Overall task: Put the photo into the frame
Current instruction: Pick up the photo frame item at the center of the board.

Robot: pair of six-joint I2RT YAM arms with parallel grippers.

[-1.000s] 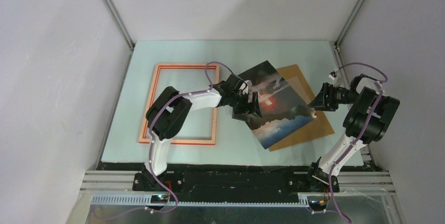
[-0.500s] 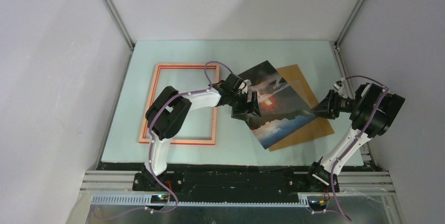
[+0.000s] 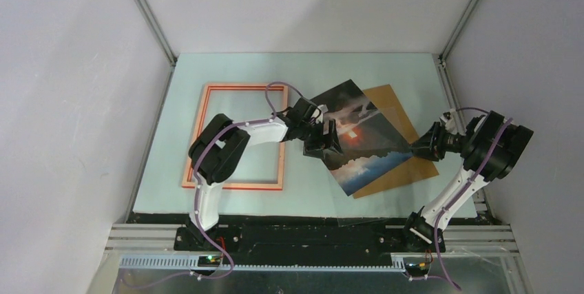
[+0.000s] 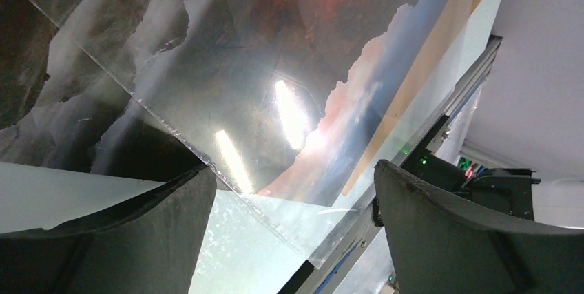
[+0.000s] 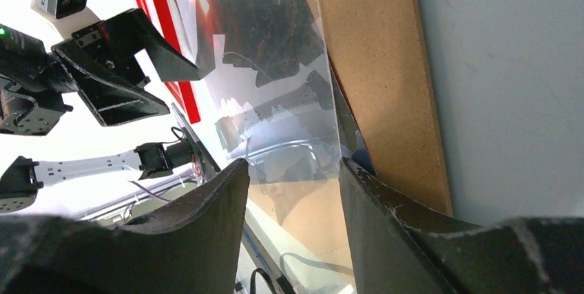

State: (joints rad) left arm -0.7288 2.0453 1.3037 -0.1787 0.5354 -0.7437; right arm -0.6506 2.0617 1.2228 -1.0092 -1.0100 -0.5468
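Beside the frame point(image 3: 241, 87), the photo point(image 3: 368, 144) lies askew on a brown board point(image 3: 403, 170).

Even overhead light, glare on glossy surfaces.
I see two bright streaks on the photo point(image 4: 275, 67) in the left wrist view; right wrist view blown white at left.

Brown backing board point(image 3: 396, 105) flat on bench point(image 3: 227, 67), right of centre, turned at angle to bench edges. Only its far, right and near margins show, rest covered. Surface plain, matte. Bench top pale mint green, reaching far wall. White walls point(image 3: 303, 5) close off left, far and right sides. Aluminium posts point(image 3: 147, 15) rise at both far corners. Black plate point(image 3: 310, 235) and slotted grey duct point(image 3: 303, 261) run along near edge.
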